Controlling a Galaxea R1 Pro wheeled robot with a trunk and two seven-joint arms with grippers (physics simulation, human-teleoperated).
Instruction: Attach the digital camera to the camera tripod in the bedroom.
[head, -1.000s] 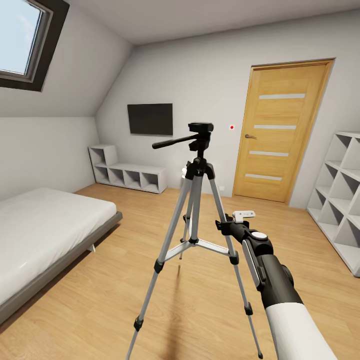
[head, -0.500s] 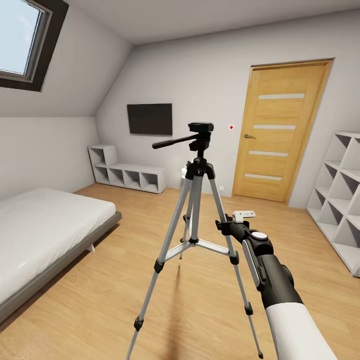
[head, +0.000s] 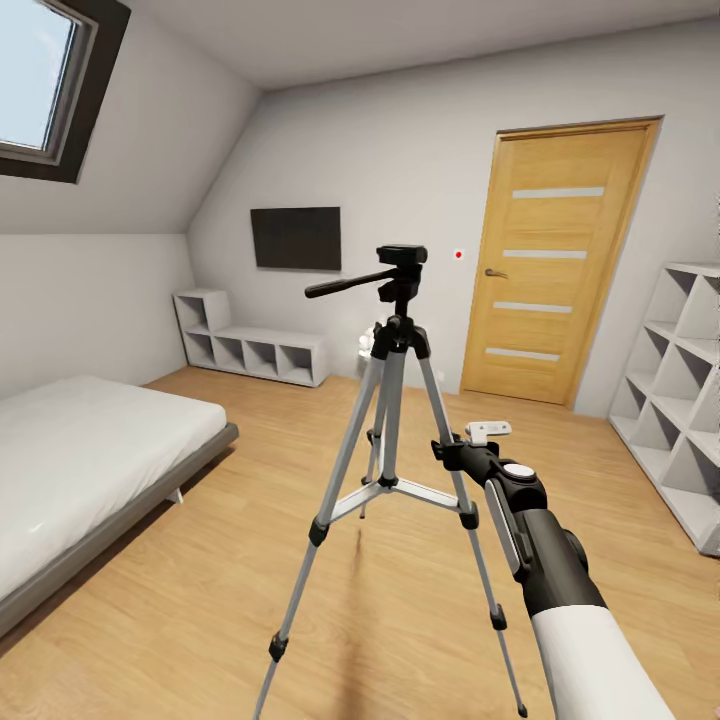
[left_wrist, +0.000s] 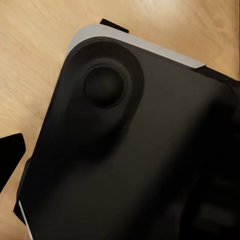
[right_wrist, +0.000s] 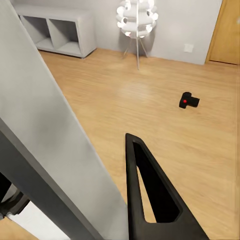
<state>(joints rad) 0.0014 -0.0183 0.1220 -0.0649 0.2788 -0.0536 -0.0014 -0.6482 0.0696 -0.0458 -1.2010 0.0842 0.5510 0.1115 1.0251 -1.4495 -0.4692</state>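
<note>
The tripod (head: 392, 420) was held upright in my right jaws right before me, its pan handle pointing toward the bed (head: 80, 460), and my right arm (head: 540, 560) reached out with its jaws against one silver leg (right_wrist: 45, 140) close beside one black finger (right_wrist: 150, 200); I could not tell how wide those jaws stood. The camera (right_wrist: 189, 100) lay on the floor well beyond them, near a white lamp (right_wrist: 136, 15). My left jaws I could not make out against a dark body (left_wrist: 130, 160).
</note>
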